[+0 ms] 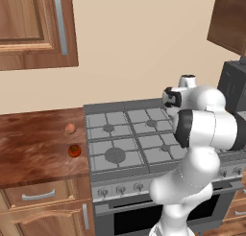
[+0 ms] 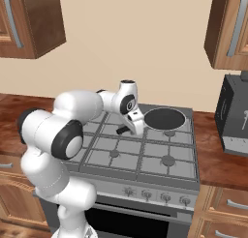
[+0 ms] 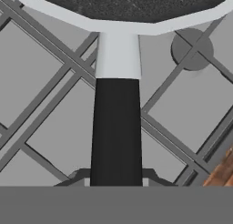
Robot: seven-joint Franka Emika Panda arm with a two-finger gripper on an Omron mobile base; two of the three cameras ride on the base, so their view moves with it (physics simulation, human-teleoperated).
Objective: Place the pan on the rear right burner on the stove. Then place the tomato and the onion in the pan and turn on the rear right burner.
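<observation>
The pan (image 2: 165, 118) is small, round and black, with a speckled dark inside, a thin pale grey rim and a short straight handle that runs from a grey neck into a black grip. It sits at the back right of the stove (image 2: 145, 157), over the rear right burner, just past the end effector (image 2: 130, 130), which is closed on the black handle (image 3: 116, 132). In the hand view the handle runs straight up from between the fingertips to the pan's rim. A small round grey burner cap (image 3: 191, 49) under the grid grate lies just right of the handle's neck there. The tomato (image 1: 74, 150), a red-orange ball with a dark top, and the onion (image 1: 70, 128), a paler tan-pink ball, lie on the wooden desk (image 1: 33, 144), well apart from the end effector, beyond the stove's left edge.
</observation>
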